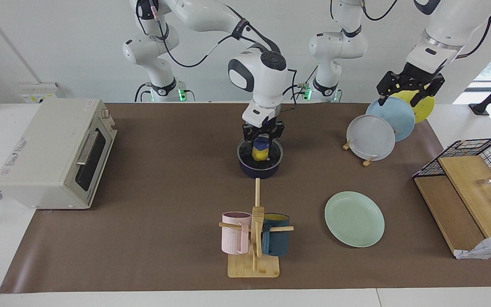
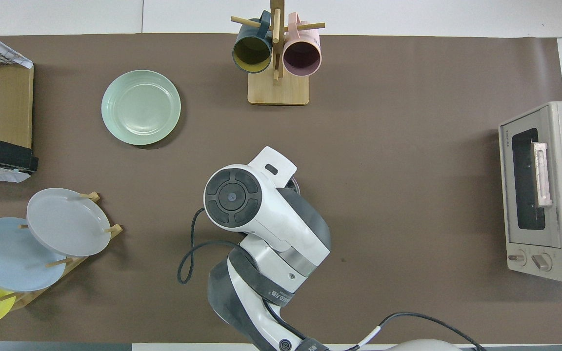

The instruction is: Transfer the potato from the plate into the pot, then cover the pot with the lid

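The potato (image 1: 260, 154) sits inside the pot (image 1: 260, 163), showing yellow through the glass lid (image 1: 260, 150) that lies on the pot's rim. The plate (image 1: 354, 218) lies flat with nothing on it, farther from the robots than the pot and toward the left arm's end of the table, so the transfer looks done and the covering is the step in hand.

The right gripper (image 1: 262, 137) is straight above the pot, its fingers pointing down around the lid's blue knob. This placement makes sense, as the knob is the lid's only handle and a centred grip sets it level. I cannot tell whether the jaws are clamped on the knob or have let go.

The right arm reaches out over the middle of the table with its wrist bent vertically; in the overhead view its bulk hides the pot almost entirely.

The left gripper (image 1: 410, 87) waits over the rack of upright plates (image 1: 382, 125), jaws spread and holding nothing.
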`<state>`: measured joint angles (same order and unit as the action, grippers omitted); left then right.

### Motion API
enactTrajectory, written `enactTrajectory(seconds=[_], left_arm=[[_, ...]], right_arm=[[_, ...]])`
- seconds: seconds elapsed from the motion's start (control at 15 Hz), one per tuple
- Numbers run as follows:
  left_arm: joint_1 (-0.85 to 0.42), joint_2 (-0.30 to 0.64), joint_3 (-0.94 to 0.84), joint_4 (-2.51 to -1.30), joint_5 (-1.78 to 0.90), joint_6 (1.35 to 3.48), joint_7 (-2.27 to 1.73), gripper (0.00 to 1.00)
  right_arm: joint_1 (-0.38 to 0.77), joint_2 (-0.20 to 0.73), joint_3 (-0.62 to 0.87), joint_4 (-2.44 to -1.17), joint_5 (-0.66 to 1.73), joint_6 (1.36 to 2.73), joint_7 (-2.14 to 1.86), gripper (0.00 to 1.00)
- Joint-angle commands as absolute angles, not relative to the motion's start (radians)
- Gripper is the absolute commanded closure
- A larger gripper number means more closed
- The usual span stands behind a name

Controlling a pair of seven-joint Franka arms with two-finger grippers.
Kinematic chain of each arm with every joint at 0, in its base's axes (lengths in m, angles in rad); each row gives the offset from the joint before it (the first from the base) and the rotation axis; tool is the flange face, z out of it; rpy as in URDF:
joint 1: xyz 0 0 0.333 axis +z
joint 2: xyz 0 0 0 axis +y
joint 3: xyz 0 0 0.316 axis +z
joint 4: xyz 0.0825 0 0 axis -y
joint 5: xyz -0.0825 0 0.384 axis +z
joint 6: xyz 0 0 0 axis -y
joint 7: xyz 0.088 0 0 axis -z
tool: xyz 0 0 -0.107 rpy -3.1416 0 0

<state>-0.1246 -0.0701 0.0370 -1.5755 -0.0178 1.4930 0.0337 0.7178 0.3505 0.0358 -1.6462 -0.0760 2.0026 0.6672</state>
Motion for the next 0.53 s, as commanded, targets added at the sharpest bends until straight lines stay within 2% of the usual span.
enactTrajectory(seconds=[0.0,0.47], left_arm=[[-0.121,-0.092,0.040,-1.594,-0.021,1.496,0.040,0.00],[-0.121,-0.092,0.041,-1.595,-0.021,1.496,0.038,0.00]], right_arm=[[0.710,0.348,0.041,-1.635,-0.061,1.982,0.690,1.00],[0.719,0.348,0.041,-1.638,-0.060,1.982,0.716,1.00]])
